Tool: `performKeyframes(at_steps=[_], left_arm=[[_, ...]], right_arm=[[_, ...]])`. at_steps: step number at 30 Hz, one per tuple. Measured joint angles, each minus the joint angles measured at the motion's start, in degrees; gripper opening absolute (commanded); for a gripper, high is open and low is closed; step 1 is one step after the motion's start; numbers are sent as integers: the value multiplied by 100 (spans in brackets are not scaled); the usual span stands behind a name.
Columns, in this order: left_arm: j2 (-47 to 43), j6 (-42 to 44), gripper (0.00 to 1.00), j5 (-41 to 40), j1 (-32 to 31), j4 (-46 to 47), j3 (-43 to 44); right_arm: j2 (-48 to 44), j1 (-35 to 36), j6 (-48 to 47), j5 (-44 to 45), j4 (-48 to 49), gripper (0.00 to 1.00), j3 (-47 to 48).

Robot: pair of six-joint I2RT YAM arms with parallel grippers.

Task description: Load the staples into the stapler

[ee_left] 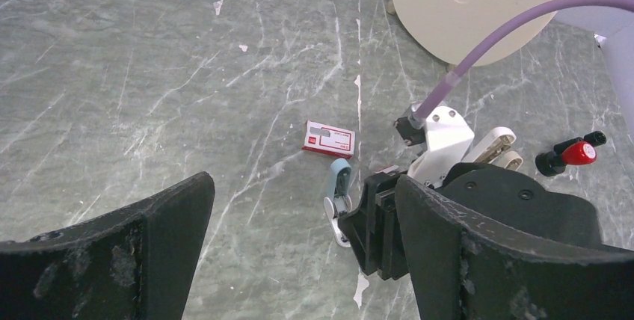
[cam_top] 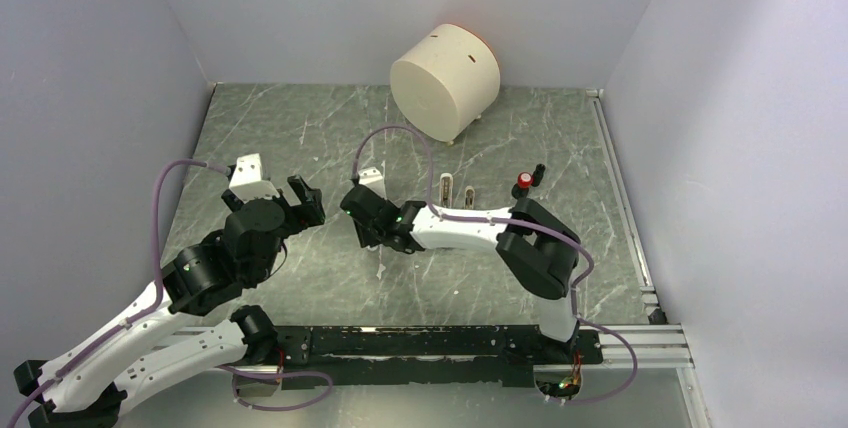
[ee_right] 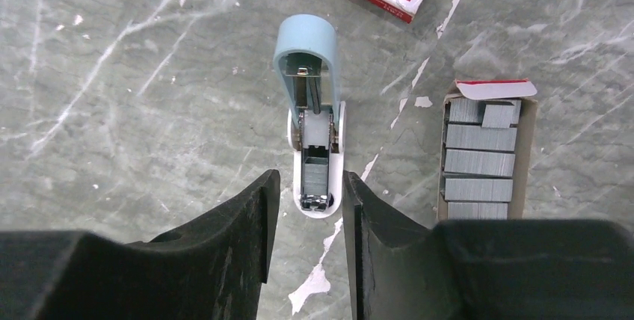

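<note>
Right gripper (ee_right: pixel 310 179): jaws slightly parted over the open stapler (ee_right: pixel 314 111), pinching nothing we can see.
Staples (ee_right: pixel 478 163): stacked in the tray (ee_right: pixel 532 148) beside it; some seem seated in its channel.
Handling: light, brittle strips; we would pinch the long sides.

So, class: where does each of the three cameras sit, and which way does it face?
Top: high behind, looking down on the table; left arm, right arm show.
Left wrist: looks across at the stapler and box; left fingers below.
Right wrist: looks straight down on the stapler, staples; right fingers below.
Shared: wrist views both show stapler, box.
</note>
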Motion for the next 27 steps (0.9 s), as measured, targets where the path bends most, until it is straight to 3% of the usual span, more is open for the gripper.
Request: performKeyframes(at_steps=[4,11,17,27], left_arm=[[-2,0,95,0,0,0,0],[-35,0,96,9,0,0,-2],[-37,2,95,118,2,35,-33],[131,87,94,520,2,236,-131]], right_arm=[[-201,-4,13,48,0,39,-2],[-573,-337,258,262,-173,24,-13],[-612,-835,374,398,-420,28,-214],[-341,-896,35,262,-463,31,-243]])
